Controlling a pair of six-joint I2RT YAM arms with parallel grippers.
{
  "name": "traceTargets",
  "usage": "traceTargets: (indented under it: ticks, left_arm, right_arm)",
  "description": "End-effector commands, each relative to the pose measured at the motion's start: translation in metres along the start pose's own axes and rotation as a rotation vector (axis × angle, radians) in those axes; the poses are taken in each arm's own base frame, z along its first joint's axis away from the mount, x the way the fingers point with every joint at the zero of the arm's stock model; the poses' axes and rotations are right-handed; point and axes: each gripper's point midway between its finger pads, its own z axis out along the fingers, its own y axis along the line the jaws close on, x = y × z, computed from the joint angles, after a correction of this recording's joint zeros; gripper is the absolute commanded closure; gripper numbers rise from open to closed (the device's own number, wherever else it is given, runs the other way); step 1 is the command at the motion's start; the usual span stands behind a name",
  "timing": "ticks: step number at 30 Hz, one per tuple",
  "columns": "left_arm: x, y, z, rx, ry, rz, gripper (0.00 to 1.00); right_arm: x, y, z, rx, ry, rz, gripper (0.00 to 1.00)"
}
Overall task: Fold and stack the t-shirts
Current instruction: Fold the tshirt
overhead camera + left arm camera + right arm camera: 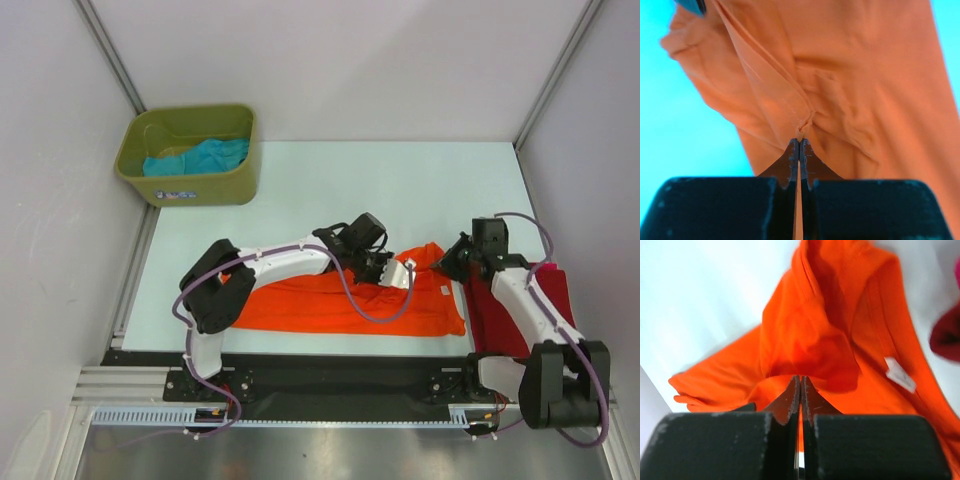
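The orange t-shirt (330, 305) lies spread along the front of the table, its white neck label (900, 374) showing. My left gripper (385, 265) is shut on a pinch of its cloth near a seam (799, 141). At the shirt's right end my right gripper (455, 262) is shut on a raised fold of the same orange cloth (800, 377). A dark red t-shirt (545, 300) lies at the right, partly under the right arm. The teal t-shirt (200, 156) sits crumpled inside the bin.
An olive-green plastic bin (135, 160) stands at the back left corner. White walls close in the table on the left, back and right. A black rail (330, 380) runs along the near edge between the arm bases.
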Motion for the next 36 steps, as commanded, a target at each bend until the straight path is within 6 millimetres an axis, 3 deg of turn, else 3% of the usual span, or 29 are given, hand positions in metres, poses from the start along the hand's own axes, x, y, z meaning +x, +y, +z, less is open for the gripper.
traceTargets:
  ticks: [1,8,13,19,33,36]
  left_arm:
    - [-0.023,-0.023,-0.022,0.107,-0.082,-0.004,1.0]
    - [-0.023,-0.035,-0.038,0.167,-0.119,0.0,1.0]
    - [-0.023,-0.049,-0.039,0.218,-0.139,0.003,1.0]
    - [-0.013,-0.07,-0.038,0.276,-0.134,0.001,0.99]
    - [0.001,-0.08,-0.027,0.301,-0.13,0.035,1.0]
    - [0.002,-0.08,-0.025,0.302,-0.135,0.048,1.0]
  right_arm:
    - [0.026,-0.025,-0.02,0.083,0.034,0.02,1.0]
    - [0.056,-0.043,-0.048,0.129,0.05,0.042,1.0]
    - [0.085,-0.059,-0.047,0.164,0.113,0.07,1.0]
    - [0.096,-0.072,-0.052,0.196,0.121,0.069,1.0]
    - [0.114,-0.088,-0.041,0.251,0.165,0.034,1.0]
    - [0.114,-0.089,-0.04,0.257,0.168,0.03,0.95]
